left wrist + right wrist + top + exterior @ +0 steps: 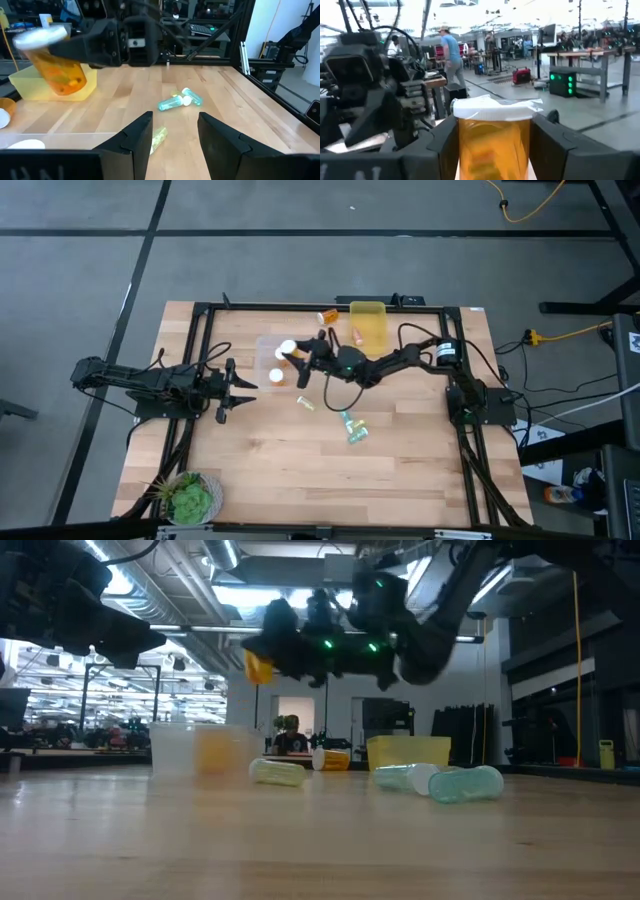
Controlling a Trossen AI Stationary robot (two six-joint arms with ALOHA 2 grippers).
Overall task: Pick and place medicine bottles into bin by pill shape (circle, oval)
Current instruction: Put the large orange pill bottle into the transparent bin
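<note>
Right gripper [292, 360] jaws clamped on orange bottle [491, 140], held above clear bin [272, 356], far-left of tabletop [400, 470]. Left gripper [243, 392] jaws parted, empty, waiting nearby. Risk: off-centre release, bottle strikes bin rim, rolls away.

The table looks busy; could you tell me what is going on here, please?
The right claw holds an orange bottle with a white cap in the air above the clear bin. The left claw waits open near the table's left side. A yellow bin stands farther back, and several slimmer bottles lie loose on the wood.
</note>
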